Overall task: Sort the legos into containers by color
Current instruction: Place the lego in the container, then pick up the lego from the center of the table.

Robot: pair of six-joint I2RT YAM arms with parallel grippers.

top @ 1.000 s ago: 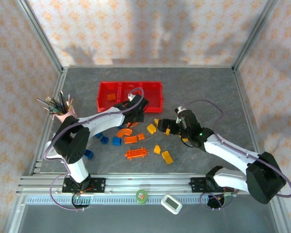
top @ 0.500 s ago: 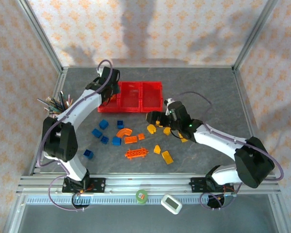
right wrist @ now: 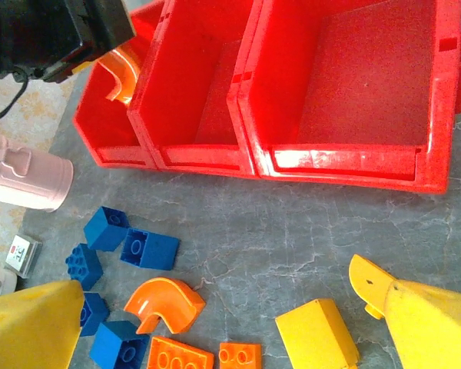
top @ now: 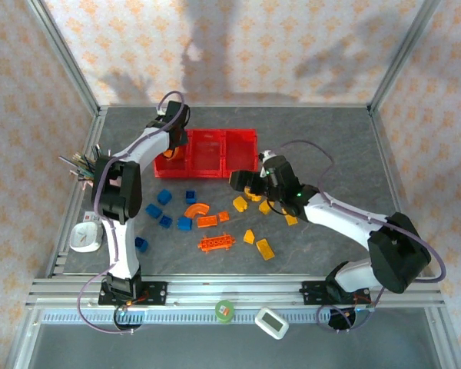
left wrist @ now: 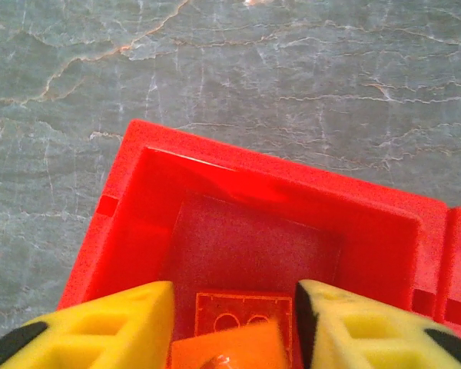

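Left claw [left wrist: 232,296] over the leftmost of 3 red bins [left wrist: 123,223], an orange arch [right wrist: 123,73] between its fingers — gripped or not, cannot tell. Right claw [right wrist: 215,280] spread wide, empty — above loose bricks [right wrist: 150,250] on the table [right wrist: 292,223].

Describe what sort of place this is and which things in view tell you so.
Probably a robotics lab test cell: two white-and-black robot arms bolted to silver aluminium frame rails, a grey stone-patterned tabletop, and small blue, orange and yellow plastic bricks staged beside a red three-bin plastic tray.
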